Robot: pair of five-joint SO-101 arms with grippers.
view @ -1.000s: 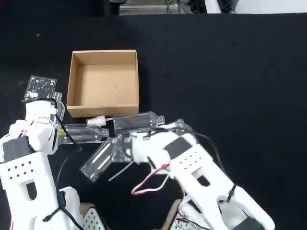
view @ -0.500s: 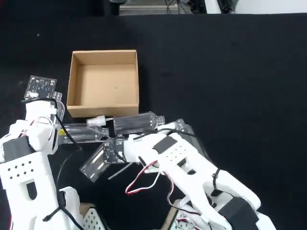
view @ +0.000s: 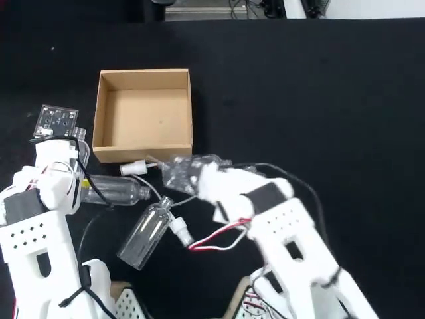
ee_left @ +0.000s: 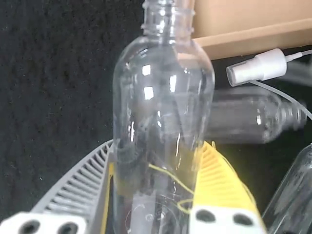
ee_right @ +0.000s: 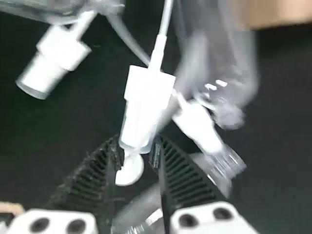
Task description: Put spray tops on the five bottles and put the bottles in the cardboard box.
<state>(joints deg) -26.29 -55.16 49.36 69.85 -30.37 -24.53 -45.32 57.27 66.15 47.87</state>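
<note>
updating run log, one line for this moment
left gripper: shut on bottle | right gripper: shut on spray top | cardboard box: no bottles

Soft, even light from above falls on the black bench [view: 319,100], which swallows nearly all shadows. The cardboard box [view: 143,116] is evenly lit. Small white glints sit on the clear bottle [ee_left: 163,122] in the left wrist view. Around the spray top [ee_right: 146,109], the farther bottles [ee_right: 214,73] smear into blur.
</note>
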